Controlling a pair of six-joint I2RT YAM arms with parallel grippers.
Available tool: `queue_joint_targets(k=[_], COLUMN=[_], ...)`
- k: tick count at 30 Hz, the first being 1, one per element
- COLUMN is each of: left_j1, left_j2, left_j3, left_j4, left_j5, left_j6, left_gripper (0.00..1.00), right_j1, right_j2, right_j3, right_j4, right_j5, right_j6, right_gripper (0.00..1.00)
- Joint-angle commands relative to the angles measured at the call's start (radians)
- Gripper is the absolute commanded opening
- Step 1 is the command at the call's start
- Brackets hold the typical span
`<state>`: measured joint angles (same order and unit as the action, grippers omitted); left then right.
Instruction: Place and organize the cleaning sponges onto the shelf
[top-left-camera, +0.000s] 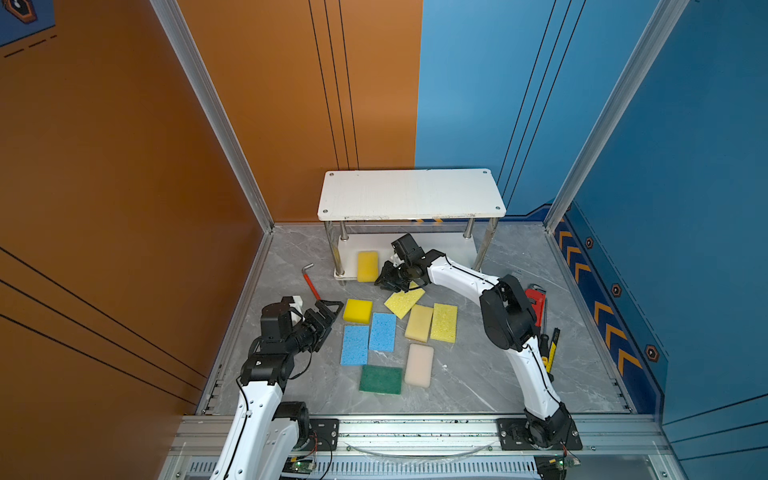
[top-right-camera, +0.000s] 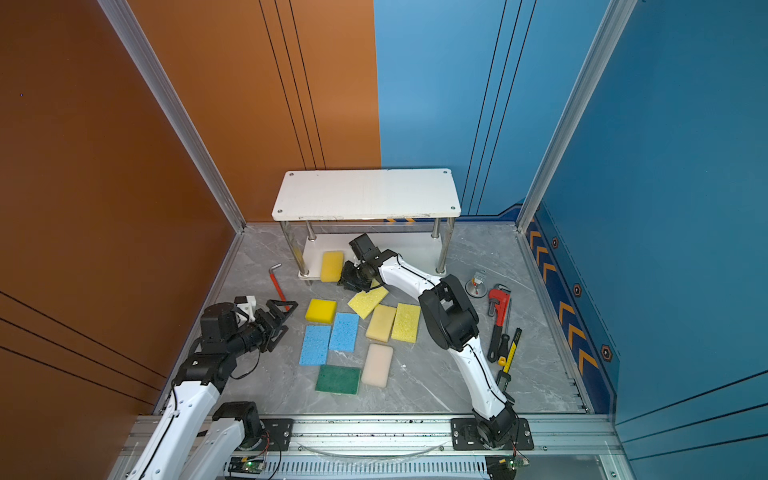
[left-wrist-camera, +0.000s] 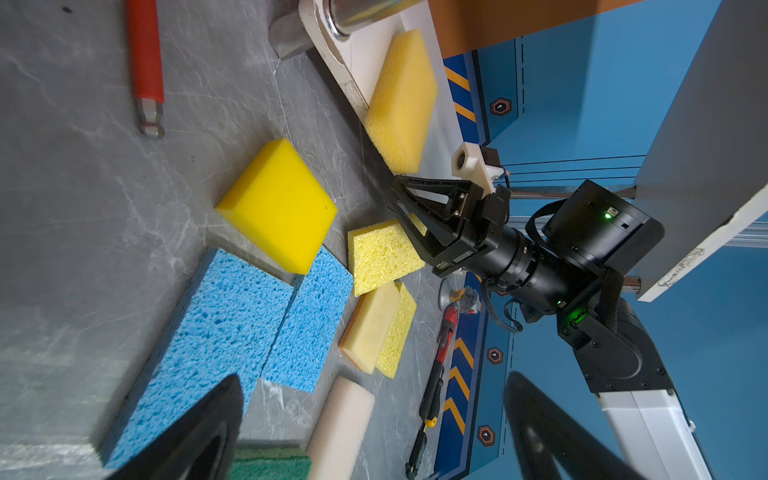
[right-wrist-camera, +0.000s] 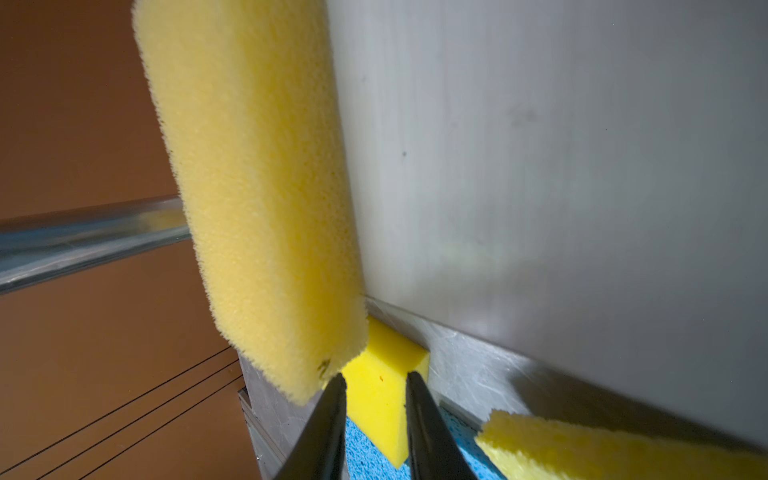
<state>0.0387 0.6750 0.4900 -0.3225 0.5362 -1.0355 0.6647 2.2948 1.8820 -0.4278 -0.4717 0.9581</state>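
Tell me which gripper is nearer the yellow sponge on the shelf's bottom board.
Right. The right gripper sits just beside the yellow sponge; the left gripper is well away, by the red-handled hex key.

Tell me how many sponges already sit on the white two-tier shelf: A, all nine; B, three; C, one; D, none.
C: only the yellow rectangular foam sponge lies on the white chrome-post shelf, on its lower tier.
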Motion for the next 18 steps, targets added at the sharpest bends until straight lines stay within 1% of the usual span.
queue_joint_targets(k=[1,18], left_j1=[0.011,0.03], left_j2=[-0.011,-0.023], left_j3=[0.002,-0.008], left_j4=[-0.027,-0.034], left_j5=[0.008,0.017], left_j6=[0.028,0.023], left_gripper=[0.98,0.98], right_j1=[-0.003,-0.002], right_j2=[0.027,0.127], right_j3=[0.045,0.187], right_j4=[-0.022,-0.023], right_j5=[-0.004,-0.023], right_j6=[0.008,0.037], right_gripper=[0.27,0.27])
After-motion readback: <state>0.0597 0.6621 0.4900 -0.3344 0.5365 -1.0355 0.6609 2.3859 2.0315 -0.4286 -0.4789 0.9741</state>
